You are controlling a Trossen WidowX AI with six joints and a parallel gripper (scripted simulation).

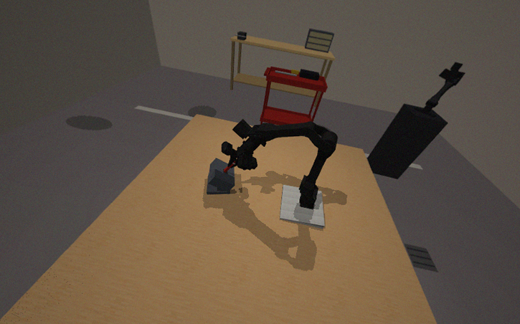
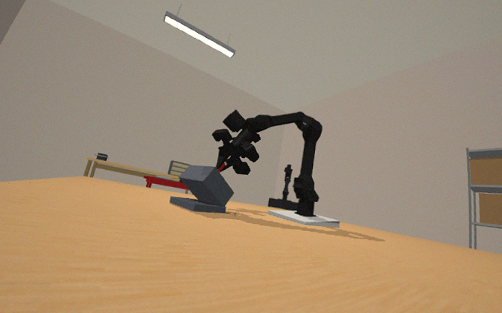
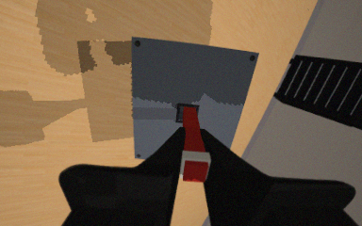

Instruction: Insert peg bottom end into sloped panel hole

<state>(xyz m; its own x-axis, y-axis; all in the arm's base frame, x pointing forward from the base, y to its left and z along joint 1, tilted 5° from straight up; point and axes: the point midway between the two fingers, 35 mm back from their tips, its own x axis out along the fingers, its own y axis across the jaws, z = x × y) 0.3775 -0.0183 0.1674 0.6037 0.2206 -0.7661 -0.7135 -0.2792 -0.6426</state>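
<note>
A red square-sided peg (image 1: pixel 228 168) (image 2: pixel 222 167) (image 3: pixel 191 129) with a pale band near its top end is held tilted. My gripper (image 3: pixel 190 133) is shut on it. The dark blue-grey sloped panel (image 1: pixel 213 167) (image 2: pixel 211 185) (image 3: pixel 189 71) stands under the peg. Its square hole (image 3: pixel 180 113) shows in the wrist view at the peg's far end, which covers the hole's right and lower part. The flat sides look roughly lined up with the hole's. Whether the tip is inside the hole or just above it, I cannot tell.
The arm's white base plate (image 1: pixel 288 207) (image 2: pixel 288 217) is on the wooden table (image 1: pixel 170 256) (image 2: pixel 207 269). A red cart (image 1: pixel 273 76) and a wooden shelf (image 1: pixel 264 42) stand behind the table. A dark pedestal (image 1: pixel 406 139) with another arm stands at the right.
</note>
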